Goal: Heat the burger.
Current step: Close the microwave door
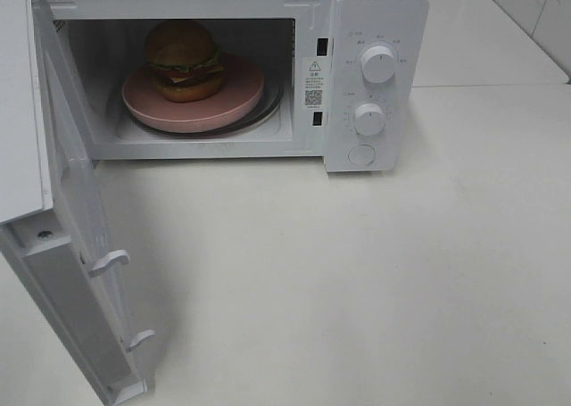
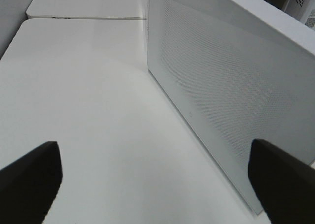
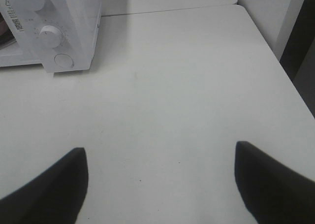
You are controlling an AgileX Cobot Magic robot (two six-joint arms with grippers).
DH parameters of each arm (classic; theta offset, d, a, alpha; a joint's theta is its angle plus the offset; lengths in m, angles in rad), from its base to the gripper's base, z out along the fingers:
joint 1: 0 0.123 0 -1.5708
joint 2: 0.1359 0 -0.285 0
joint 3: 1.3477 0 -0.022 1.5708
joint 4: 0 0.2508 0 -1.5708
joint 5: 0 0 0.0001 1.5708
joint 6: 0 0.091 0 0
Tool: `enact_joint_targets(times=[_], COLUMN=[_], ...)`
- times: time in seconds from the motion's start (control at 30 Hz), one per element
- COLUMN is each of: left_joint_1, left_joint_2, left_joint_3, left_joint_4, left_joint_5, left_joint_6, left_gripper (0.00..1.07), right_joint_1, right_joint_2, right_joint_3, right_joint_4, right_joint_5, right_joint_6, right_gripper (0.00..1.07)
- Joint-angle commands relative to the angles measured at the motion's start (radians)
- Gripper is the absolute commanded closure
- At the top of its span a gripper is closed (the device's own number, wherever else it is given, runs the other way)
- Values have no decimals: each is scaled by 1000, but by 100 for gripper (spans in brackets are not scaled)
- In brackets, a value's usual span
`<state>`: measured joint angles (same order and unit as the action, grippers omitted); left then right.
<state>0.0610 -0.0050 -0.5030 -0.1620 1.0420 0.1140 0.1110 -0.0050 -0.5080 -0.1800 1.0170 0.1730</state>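
Note:
The burger (image 1: 185, 60) stands upright on a round pink plate (image 1: 227, 103) inside the white microwave (image 1: 375, 13), whose door (image 1: 71, 245) is swung wide open to the left. Neither arm shows in the exterior high view. In the left wrist view my left gripper (image 2: 157, 184) is open, its dark fingers (image 2: 29, 179) spread over bare table beside the door's (image 2: 221, 81) perforated outer face. My right gripper (image 3: 160, 184) is open too, above empty table, with the microwave's dial panel (image 3: 51, 34) some way beyond it.
Two knobs (image 1: 378, 64) (image 1: 368, 118) and a round button (image 1: 361, 154) sit on the microwave's right panel. The white table (image 1: 357, 281) stretches in front of and right of the oven. A table edge and a dark gap (image 3: 300, 51) lie at the far right.

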Motion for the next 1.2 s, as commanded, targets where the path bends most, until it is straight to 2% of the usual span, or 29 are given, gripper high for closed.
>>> enact_joint_targets(times=[0.03, 1.2], left_joint_1=[1, 1], left_joint_2=[-8, -8], left_joint_3=[-1, -1], left_joint_4=[-5, -6], left_joint_5=[-3, -3], left_joint_6=[-4, -4], left_gripper=[9, 9], right_joint_1=[-8, -8], right_joint_2=[-5, -5], right_joint_3=[5, 4], right_joint_4=[0, 0], right_joint_5=[-10, -10], right_joint_6=[18, 18], right_gripper=[31, 31])
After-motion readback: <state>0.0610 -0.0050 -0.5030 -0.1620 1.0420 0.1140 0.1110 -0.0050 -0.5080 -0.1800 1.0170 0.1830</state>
